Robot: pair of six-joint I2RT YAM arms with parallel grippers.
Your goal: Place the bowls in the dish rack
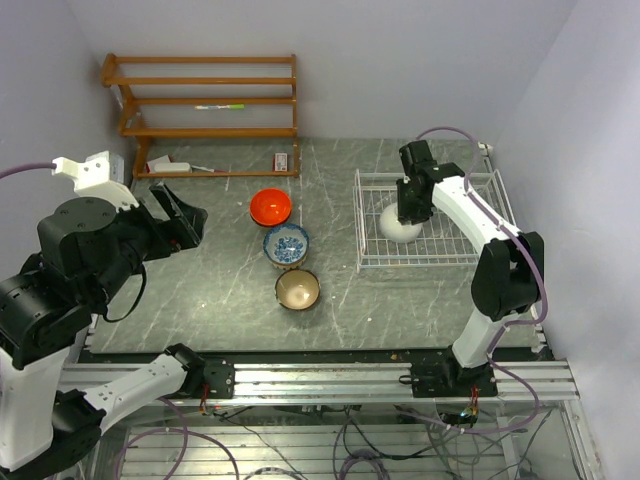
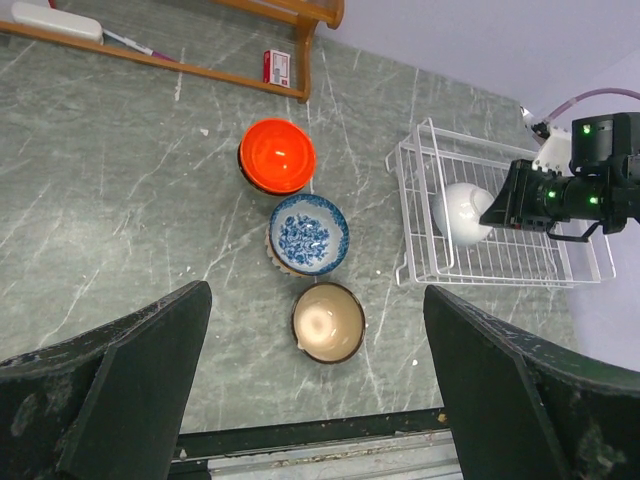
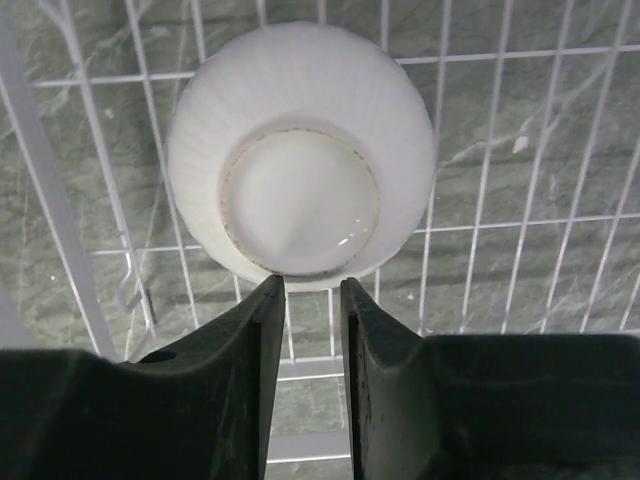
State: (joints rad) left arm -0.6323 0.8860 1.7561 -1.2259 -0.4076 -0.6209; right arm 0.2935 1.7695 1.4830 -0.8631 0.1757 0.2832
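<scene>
A ribbed white bowl (image 1: 400, 224) (image 2: 462, 212) (image 3: 300, 150) lies upside down in the white wire dish rack (image 1: 362, 232) (image 2: 500, 270) (image 3: 480, 230) at the right. My right gripper (image 1: 411, 205) (image 3: 312, 285) hovers just above it, jaws narrowly parted with nothing between them and the tips at the bowl's near edge. On the table to the left, three bowls stand in a row: orange-red (image 1: 271, 207) (image 2: 277, 155), blue-and-white (image 1: 287, 244) (image 2: 309, 233), and tan with a dark outside (image 1: 297, 289) (image 2: 328, 322). My left gripper (image 1: 185, 220) (image 2: 315, 292) hangs high over the table's left, wide open and empty.
A brown wooden shelf unit (image 1: 205, 100) stands against the back wall. A white object (image 1: 165, 166) and a small red-and-white box (image 1: 282, 161) (image 2: 277, 67) sit on the table behind its bottom rail. An aluminium rail (image 1: 320, 380) runs along the near edge.
</scene>
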